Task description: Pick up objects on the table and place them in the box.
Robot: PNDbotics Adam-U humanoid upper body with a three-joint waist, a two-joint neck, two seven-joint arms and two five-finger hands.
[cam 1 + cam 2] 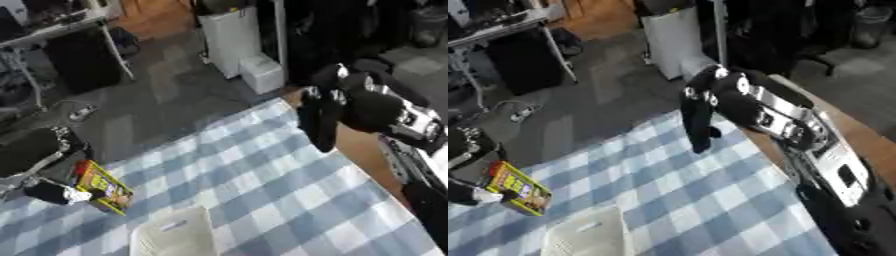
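A flat yellow packet (105,188) with coloured print is held tilted just above the checked tablecloth (262,185) at the left. My left hand (51,193) is shut on its lower left edge. A white box (175,234) stands at the front edge, just right of and below the packet, with its opening facing up. My right hand (700,117) hangs over the far right part of the table, fingers straight and pointing down, open and empty. It is well away from the packet and the box.
The table's bare wooden edge (859,135) runs along the right side, under my right arm. On the floor beyond the far edge stand white cabinets (241,47) and a desk with a dark chair (79,55). Checked cloth spans the table's middle.
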